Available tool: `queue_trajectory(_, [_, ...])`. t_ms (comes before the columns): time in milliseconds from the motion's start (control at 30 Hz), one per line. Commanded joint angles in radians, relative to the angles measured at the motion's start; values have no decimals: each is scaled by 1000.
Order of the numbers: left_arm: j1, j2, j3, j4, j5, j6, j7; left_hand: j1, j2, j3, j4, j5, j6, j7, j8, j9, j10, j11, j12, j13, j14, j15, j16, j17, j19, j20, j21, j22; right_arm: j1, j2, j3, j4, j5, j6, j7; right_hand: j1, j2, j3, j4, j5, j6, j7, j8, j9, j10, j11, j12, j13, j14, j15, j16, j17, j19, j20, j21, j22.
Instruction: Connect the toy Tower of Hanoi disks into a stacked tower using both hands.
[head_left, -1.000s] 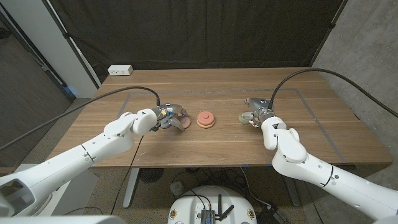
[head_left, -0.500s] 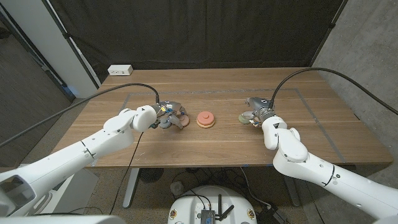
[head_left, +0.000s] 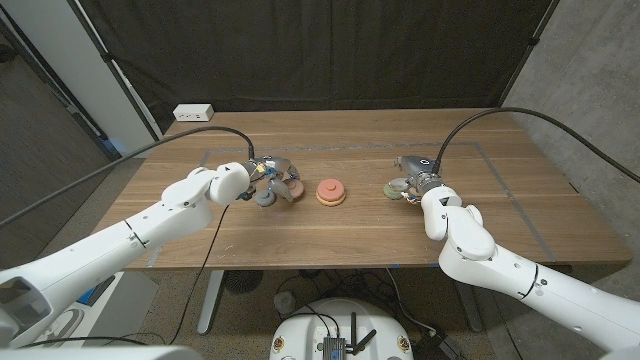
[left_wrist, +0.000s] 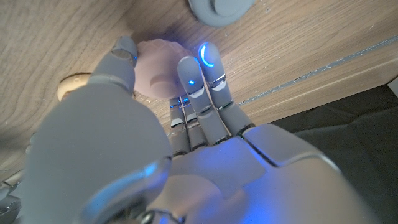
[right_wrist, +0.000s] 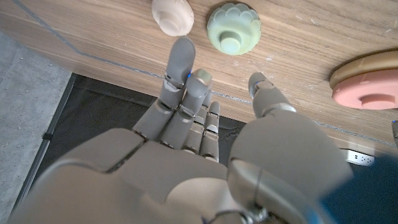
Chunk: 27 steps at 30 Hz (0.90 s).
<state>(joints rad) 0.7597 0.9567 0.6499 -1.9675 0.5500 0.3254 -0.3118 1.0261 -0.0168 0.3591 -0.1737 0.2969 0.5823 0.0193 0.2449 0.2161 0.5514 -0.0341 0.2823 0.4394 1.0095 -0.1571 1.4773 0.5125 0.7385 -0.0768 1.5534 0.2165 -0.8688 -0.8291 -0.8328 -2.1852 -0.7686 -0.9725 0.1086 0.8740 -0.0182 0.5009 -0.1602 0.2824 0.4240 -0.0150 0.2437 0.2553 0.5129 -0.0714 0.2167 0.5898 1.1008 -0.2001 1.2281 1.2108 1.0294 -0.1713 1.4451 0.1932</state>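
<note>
Near the middle of the table (head_left: 470, 215), the pink disk on its tan base (head_left: 331, 192) sat untouched, while the left hand (head_left: 268, 183) had risen a little over the last second and now closed its fingers around a mauve disk (left_wrist: 159, 73), a grey disk (left_wrist: 219, 9) just beside. That looked like the first pick-up underway. The right hand (head_left: 412, 183) hadn't budged, fingers loose, with the green disk (right_wrist: 233, 27) and a peach piece (right_wrist: 173, 15) beyond its fingertips.
</note>
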Motion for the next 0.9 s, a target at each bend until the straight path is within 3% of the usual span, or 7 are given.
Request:
queue_trajectory(33, [0, 31, -41, -39, -68, -4, -32, 10, 15, 5, 8, 7, 12, 1, 3, 7, 127, -107, 7, 36, 11, -62, 3, 5, 14, -131, 6, 3, 9, 2, -10, -1, 2, -11, 0, -7, 1, 7, 3, 4, 4, 2, -2, 2, 8, -3, -6, 2, 11, -21, 4, 4, 6, -49, 0, 2])
queue_trajectory(567, [-11, 75, -67, -98, -99, 13, -72, 11, 13, 7, 9, 11, 27, -2, -5, 11, 140, -112, 2, 55, 9, -62, -2, 13, 20, -132, 7, 11, 11, -6, -22, -11, -6, -25, 2, -9, 1, 9, 2, 5, 5, 1, -3, 1, 14, -3, -4, 3, 10, -21, 3, 3, 6, -49, 0, 1])
queue_trajectory(900, [-29, 68, -57, -85, -105, -29, -75, 13, 11, 7, 8, 14, 33, -4, -11, 14, 147, -114, -4, 68, 13, -62, -3, 20, 21, -132, 4, 11, 2, -6, -16, -19, 3, -35, -9, -9, 2, 10, 2, 6, 8, 2, -3, 1, 14, -3, -4, 3, 9, -21, 2, 3, 6, -49, 0, 1])
